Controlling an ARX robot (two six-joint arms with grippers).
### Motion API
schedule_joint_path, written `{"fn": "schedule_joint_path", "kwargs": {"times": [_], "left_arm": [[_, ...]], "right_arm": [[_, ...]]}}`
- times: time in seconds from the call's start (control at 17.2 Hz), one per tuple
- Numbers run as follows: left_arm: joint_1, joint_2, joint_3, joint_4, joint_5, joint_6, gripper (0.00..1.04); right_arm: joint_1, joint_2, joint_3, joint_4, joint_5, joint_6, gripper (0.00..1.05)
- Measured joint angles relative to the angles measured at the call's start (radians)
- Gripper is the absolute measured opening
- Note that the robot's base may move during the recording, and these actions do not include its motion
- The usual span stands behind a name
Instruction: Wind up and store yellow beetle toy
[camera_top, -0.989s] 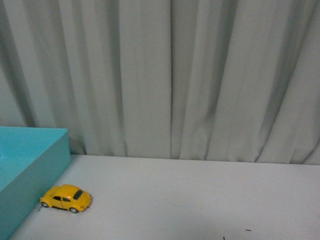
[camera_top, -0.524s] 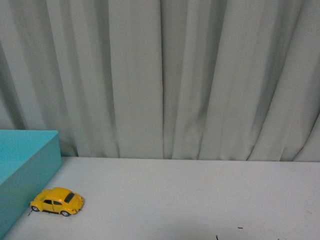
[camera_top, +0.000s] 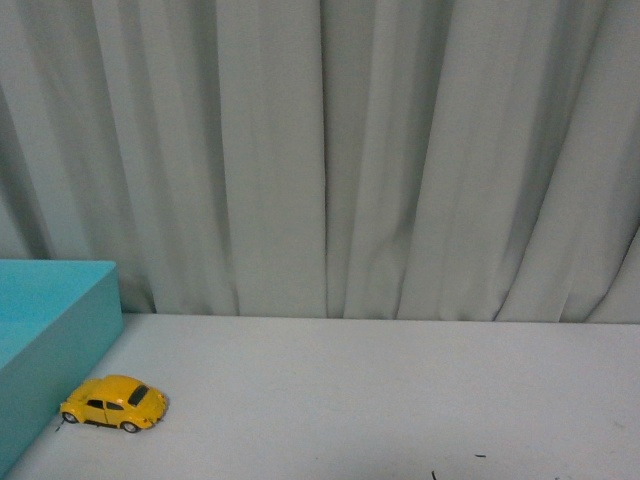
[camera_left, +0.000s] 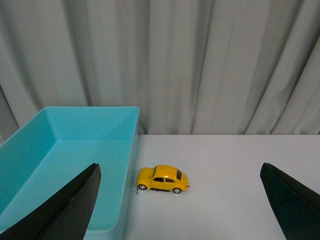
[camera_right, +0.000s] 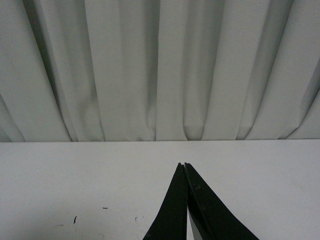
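The yellow beetle toy (camera_top: 114, 402) stands on its wheels on the white table, its nose right beside the side wall of a turquoise box (camera_top: 50, 345). In the left wrist view the toy (camera_left: 163, 179) sits ahead of my left gripper (camera_left: 180, 172), whose black fingers (camera_left: 70, 207) are spread wide open, well short of the toy. The box (camera_left: 75, 150) is open-topped and empty. My right gripper (camera_right: 183, 165) is shut on nothing, its fingers pressed together above bare table. Neither gripper shows in the front view.
A grey pleated curtain (camera_top: 330, 150) hangs along the far edge of the table. A few small dark specks (camera_right: 75, 219) lie on the white tabletop (camera_top: 400, 400).
Between one second and half a second ago the front view shifted, so the toy and box sit further left in the picture. Nothing has changed since; the toy has not moved from the box.
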Motion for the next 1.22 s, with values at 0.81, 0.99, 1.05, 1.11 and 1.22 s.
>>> {"fn": "schedule_joint_path", "kwargs": {"times": [0.81,0.99,1.05,1.11,1.22], "left_arm": [[0.0,0.0,0.0,0.0,0.0,0.0,0.98],[0.0,0.0,0.0,0.0,0.0,0.0,0.98],[0.0,0.0,0.0,0.0,0.0,0.0,0.98],[0.0,0.0,0.0,0.0,0.0,0.0,0.98],[0.0,0.0,0.0,0.0,0.0,0.0,0.98]], "right_arm": [[0.0,-0.339,0.0,-0.348,0.001,0.0,0.02],[0.0,-0.339,0.0,-0.348,0.001,0.0,0.16],[0.0,-0.339,0.0,-0.348,0.001,0.0,0.23],[0.0,-0.339,0.0,-0.348,0.001,0.0,0.34],[0.0,-0.339,0.0,-0.348,0.001,0.0,0.56]]}}
